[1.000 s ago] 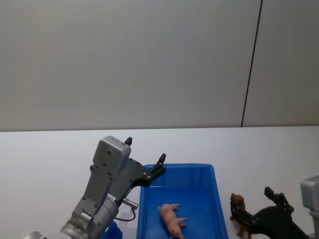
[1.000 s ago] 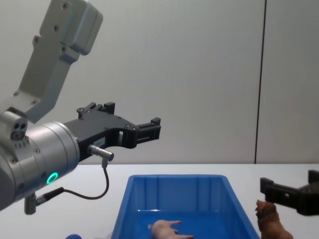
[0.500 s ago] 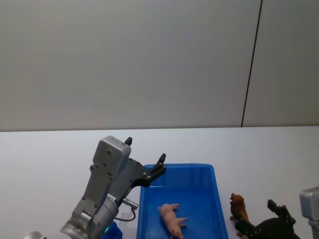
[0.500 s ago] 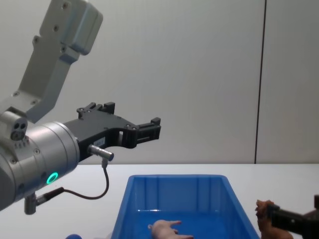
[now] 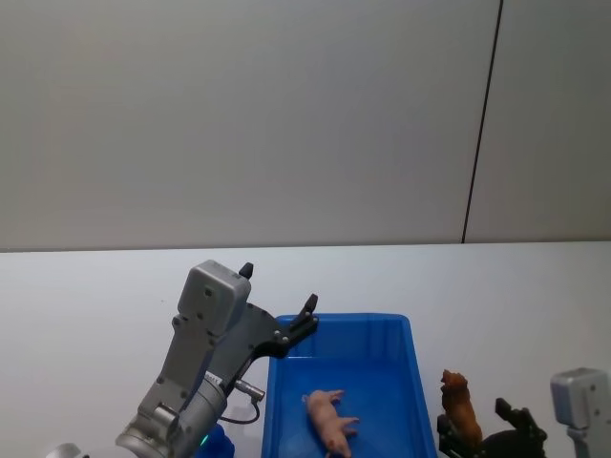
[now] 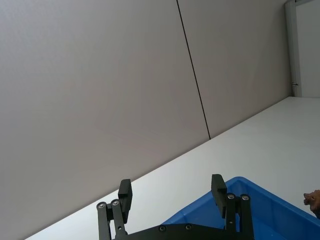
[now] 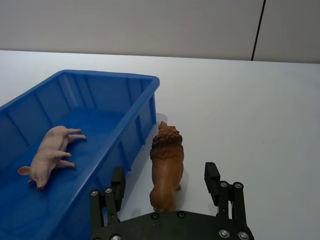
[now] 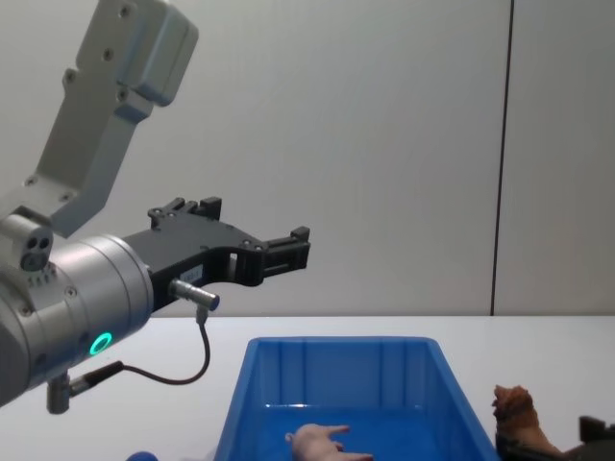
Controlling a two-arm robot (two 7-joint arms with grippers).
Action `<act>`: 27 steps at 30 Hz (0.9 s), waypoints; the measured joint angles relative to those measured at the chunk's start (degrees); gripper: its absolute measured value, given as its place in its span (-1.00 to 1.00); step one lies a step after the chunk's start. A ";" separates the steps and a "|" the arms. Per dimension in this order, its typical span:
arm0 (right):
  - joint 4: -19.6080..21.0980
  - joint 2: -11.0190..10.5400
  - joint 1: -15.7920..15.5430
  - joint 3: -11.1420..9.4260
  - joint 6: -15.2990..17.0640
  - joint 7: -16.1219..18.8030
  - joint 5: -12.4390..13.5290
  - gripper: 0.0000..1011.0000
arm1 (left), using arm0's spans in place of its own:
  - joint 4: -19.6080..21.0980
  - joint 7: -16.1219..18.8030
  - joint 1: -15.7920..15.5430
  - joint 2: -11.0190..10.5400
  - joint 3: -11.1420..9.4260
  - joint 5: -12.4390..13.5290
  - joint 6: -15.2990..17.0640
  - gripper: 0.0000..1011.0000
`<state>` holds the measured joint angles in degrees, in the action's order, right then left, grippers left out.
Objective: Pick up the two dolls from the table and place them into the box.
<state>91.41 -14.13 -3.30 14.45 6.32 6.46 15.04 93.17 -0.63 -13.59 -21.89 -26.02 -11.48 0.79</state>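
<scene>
Currently: right gripper, fingers spread, straddles reddish-brown doll standing on table beside box; pink doll lies inside; left gripper, fingers apart, hovers above box.

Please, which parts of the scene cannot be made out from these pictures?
- Hind feet of the brown doll: right wrist view, behind the body of the right gripper.
- Most of the pink doll: chest view, cut by the bottom edge.
- Near end of the box: head view, cut by the bottom edge.
</scene>
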 joint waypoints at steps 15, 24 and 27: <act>-3.98 1.74 2.29 0.74 1.15 1.08 -1.34 0.15 | 0.00 0.00 0.00 0.00 0.00 0.00 0.00 0.98; -3.67 1.94 2.25 0.73 1.94 -0.29 -1.53 -0.34 | 0.00 0.00 0.00 0.00 0.00 0.00 0.00 0.98; -3.03 1.92 2.07 0.62 2.17 -1.00 -1.52 -0.34 | 0.00 0.00 0.00 0.00 0.00 0.00 0.00 0.98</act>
<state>88.37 -12.21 -1.23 15.07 8.49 5.46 13.52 93.18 -0.62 -13.59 -21.89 -26.02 -11.48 0.79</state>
